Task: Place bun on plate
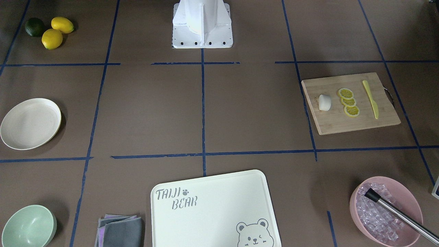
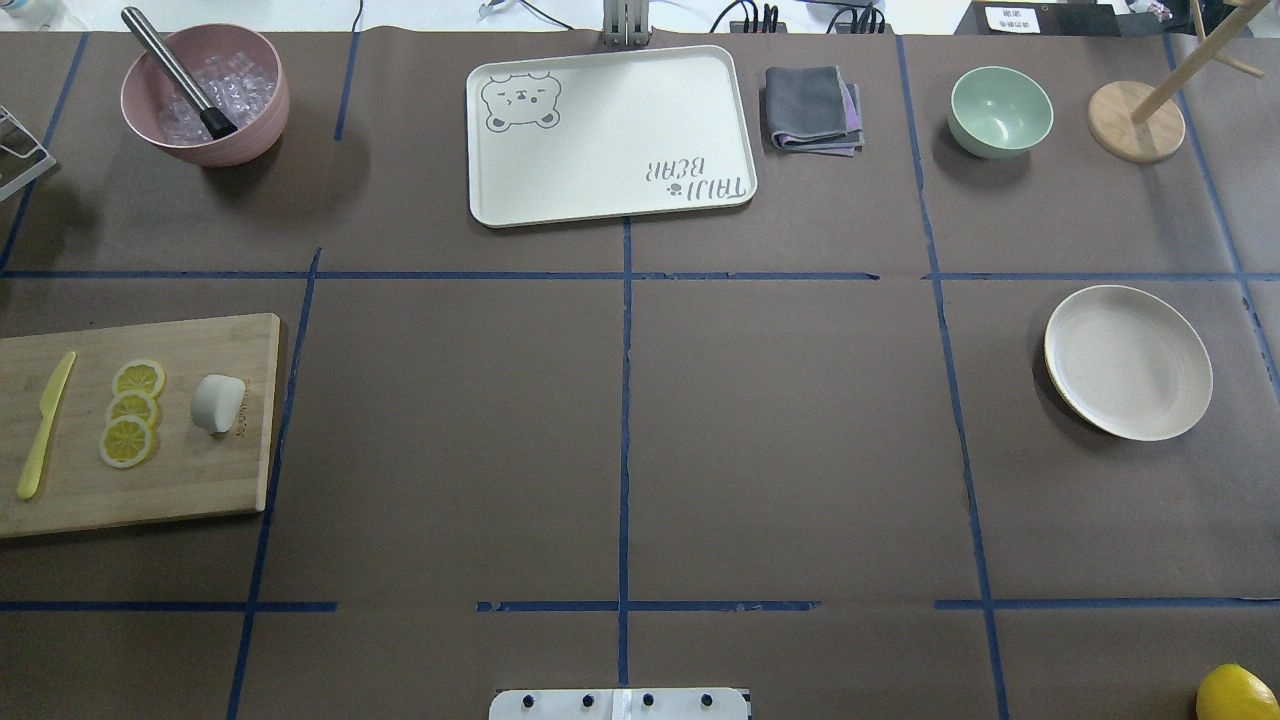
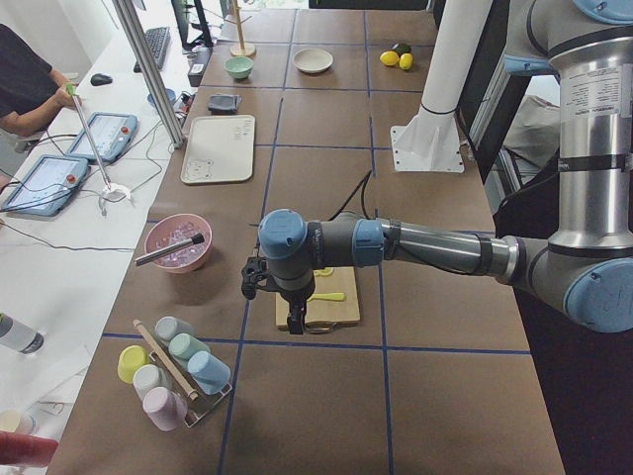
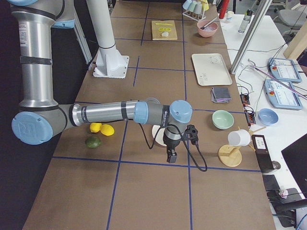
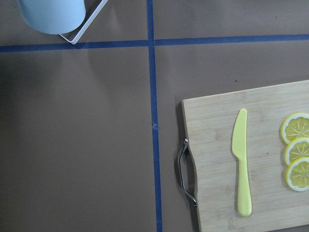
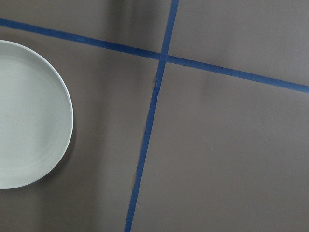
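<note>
The white bun (image 1: 324,102) (image 2: 217,403) lies on the wooden cutting board (image 2: 200,480), beside three lemon slices (image 2: 130,412) and a yellow knife (image 2: 45,425). The cream plate (image 1: 30,123) (image 2: 1128,362) sits bare far across the table, and its edge fills the left of the right wrist view (image 6: 29,116). My left gripper (image 3: 297,322) hangs high over the board's outer end; the left wrist view has the knife (image 5: 243,181) but not the bun. My right gripper (image 4: 171,156) hovers beside the plate. I cannot tell whether either one is open or shut.
A bear-print tray (image 2: 610,135), folded grey cloth (image 2: 812,108), mint bowl (image 2: 1000,110) and pink bowl of ice with a metal tool (image 2: 205,95) line the far edge. Lemons and a lime (image 1: 51,31) lie by the plate's side. A cup rack (image 3: 173,371) stands beyond the board.
</note>
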You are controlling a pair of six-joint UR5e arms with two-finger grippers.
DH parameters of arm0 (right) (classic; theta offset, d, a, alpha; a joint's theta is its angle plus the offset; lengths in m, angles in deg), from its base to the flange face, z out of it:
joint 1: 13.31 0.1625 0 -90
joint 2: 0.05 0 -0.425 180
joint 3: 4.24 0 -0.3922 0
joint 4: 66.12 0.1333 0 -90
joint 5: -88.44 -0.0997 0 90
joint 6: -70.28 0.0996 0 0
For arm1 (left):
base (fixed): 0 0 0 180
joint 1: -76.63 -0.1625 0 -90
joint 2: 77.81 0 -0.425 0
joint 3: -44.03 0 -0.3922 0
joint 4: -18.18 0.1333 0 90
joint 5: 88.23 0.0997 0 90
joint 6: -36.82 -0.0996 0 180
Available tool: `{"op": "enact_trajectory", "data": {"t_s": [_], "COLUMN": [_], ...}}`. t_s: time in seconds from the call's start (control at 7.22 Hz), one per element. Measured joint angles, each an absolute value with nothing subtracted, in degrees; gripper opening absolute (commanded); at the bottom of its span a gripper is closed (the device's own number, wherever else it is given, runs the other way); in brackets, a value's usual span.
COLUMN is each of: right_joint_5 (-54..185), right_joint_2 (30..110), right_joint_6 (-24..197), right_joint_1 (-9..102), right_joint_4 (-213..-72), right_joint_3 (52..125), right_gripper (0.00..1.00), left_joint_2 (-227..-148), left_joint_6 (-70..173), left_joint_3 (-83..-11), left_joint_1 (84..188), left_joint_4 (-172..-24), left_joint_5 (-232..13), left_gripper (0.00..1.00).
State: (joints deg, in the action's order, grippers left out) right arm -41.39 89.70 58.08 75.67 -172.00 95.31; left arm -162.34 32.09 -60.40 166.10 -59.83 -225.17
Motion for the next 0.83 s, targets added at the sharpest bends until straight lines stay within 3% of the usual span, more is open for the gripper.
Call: {"op": "enact_trajectory", "data": {"t_s": [0.83], "right_joint_5": [-44.2], "right_joint_2": [88.1], "right_joint_6": [58.7], "right_joint_1": [76.0], "right_joint_4": [-176.4], "right_joint_3": [95.3], "right_gripper": [1.0], "left_joint_2": [-162.2], "left_joint_6": [29.9], "left_joint_3": [-61.4], "left_joint_1": [165.8], "left_joint_4": [-60.7], "left_joint_5": [-224.7], "left_gripper": [1.0]}}
